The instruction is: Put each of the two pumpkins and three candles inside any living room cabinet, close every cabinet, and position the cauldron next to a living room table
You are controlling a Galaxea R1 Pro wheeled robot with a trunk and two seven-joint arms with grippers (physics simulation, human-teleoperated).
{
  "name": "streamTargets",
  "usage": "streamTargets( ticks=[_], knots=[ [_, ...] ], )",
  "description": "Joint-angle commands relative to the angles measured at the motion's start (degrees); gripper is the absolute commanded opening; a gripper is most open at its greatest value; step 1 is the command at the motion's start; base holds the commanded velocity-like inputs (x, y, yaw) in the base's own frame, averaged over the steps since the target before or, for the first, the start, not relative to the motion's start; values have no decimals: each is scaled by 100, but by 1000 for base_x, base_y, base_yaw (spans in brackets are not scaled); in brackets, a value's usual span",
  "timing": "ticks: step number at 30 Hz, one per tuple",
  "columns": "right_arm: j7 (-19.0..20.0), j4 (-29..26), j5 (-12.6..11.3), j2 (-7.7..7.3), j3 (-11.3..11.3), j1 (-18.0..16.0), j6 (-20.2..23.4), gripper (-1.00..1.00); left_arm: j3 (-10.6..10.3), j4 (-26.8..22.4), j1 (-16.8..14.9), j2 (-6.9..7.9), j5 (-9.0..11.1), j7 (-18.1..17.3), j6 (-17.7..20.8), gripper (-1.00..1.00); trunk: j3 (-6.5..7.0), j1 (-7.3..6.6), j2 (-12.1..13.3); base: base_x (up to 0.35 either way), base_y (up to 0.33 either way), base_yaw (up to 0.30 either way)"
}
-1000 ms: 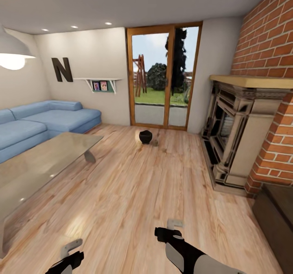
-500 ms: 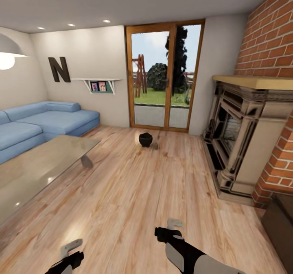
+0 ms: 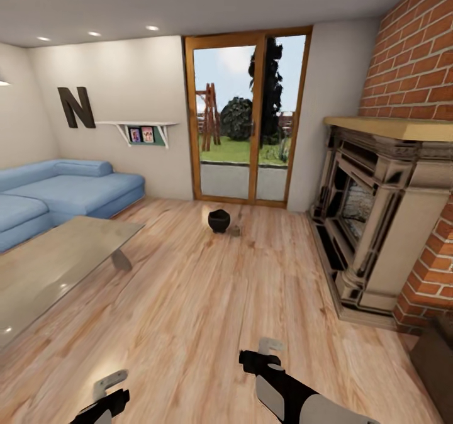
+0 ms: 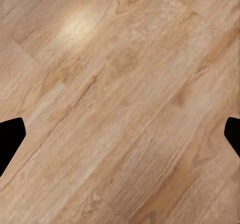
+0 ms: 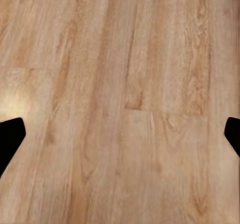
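The cauldron (image 3: 219, 220) stands upright on the wooden floor (image 3: 207, 311), in front of the glass patio door (image 3: 244, 116) and well apart from the glass coffee table (image 3: 50, 267). Just beside the cauldron, on the side toward the fireplace (image 3: 377, 216), sits a small beige-grey candle (image 3: 234, 229); whether the two touch cannot be told at this size. The blue sofa (image 3: 63, 191) lies beyond the coffee table, on the far side from the fireplace, under a wall shelf (image 3: 141, 131) and a large letter N (image 3: 75, 107). The corner of a dark-brown cabinet (image 3: 440, 361) shows past the fireplace's brick column, nearer the robot. Both arms hang low over bare floor, far from the cauldron. The left gripper (image 4: 120, 134) shows its two dark fingertips (image 4: 10, 139) set wide apart with nothing between them, and the right gripper (image 5: 120, 134) likewise holds its fingertips (image 5: 10, 136) spread and empty above the planks
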Motion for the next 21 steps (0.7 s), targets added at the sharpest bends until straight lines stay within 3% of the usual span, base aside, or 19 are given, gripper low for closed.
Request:
streamTargets(
  ticks=[1, 21],
  knots=[
    [-23, 0, -56, 8, 48, -6, -27, 100, -49, -6, -1, 4, 53, 26, -14, 100, -6, 3, -3, 332, 0, -190],
    [-58, 78, -148, 1, 10, 5, -36, 100, -49, -6, -1, 4, 59, 26, -7, 100, -6, 3, -3, 332, 0, -22]
  ],
)
